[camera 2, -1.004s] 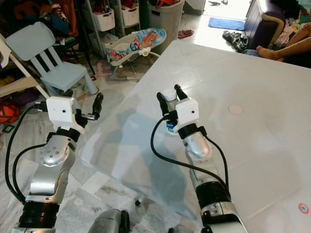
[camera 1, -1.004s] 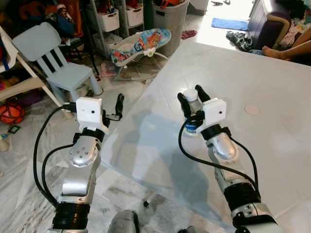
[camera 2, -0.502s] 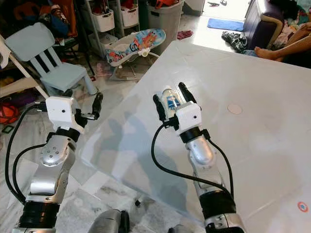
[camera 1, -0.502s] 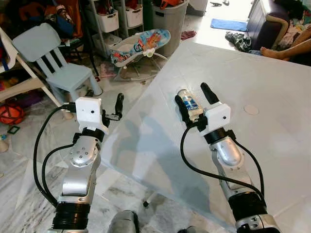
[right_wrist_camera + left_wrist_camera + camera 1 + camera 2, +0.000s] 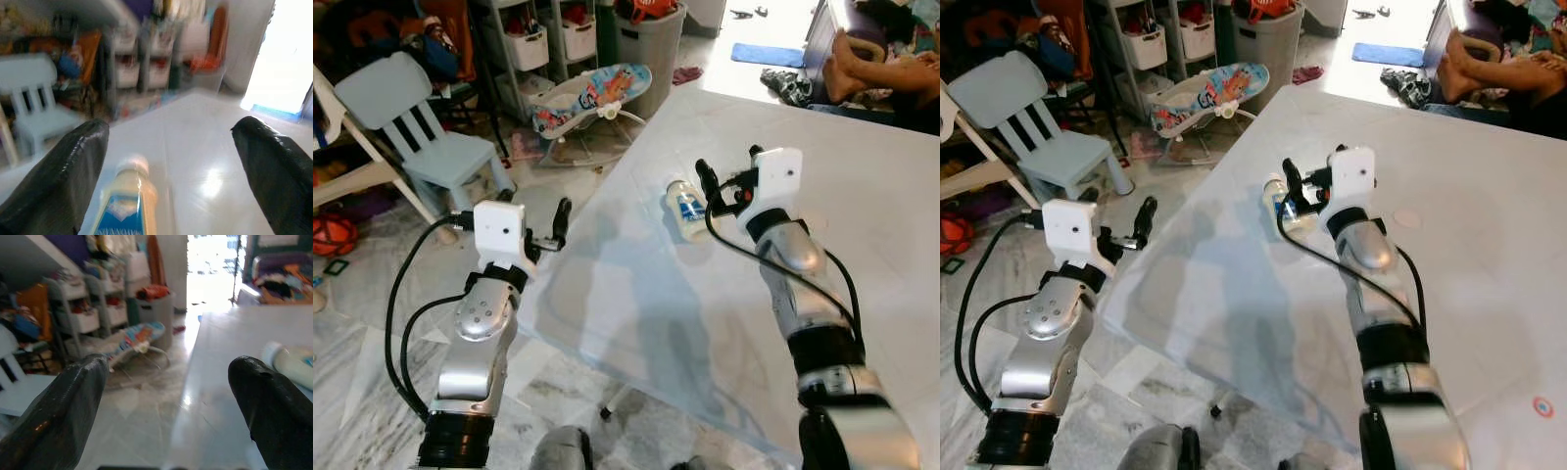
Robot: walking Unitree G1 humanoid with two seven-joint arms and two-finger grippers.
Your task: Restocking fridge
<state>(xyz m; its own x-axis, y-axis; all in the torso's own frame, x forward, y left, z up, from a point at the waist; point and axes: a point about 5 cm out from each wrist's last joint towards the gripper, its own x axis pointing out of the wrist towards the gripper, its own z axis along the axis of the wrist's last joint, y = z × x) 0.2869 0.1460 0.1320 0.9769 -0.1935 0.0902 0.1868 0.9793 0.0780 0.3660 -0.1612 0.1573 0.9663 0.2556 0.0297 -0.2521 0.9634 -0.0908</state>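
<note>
Bottle [image 5: 684, 209] lay on its side on the white table [image 5: 862, 245], near the table's left edge, cap pointing away from me. It was a small cream bottle with a blue label. My right gripper [image 5: 728, 179] hung just above and beside it, fingers spread wide and holding nothing, not touching the bottle. In the right wrist view I saw the bottle [image 5: 125, 208] lying between and below the two black fingers [image 5: 58, 181]. My left gripper [image 5: 548, 223] was raised off the table's left edge, over the floor, its fingers also spread wide and empty. Past the table to my left stood a pale blue chair [image 5: 411, 127], a baby bouncer [image 5: 592, 93] and a grey bin [image 5: 651, 34]. A person's bare legs [image 5: 867, 64] rested at the far right, on a sofa.
</note>
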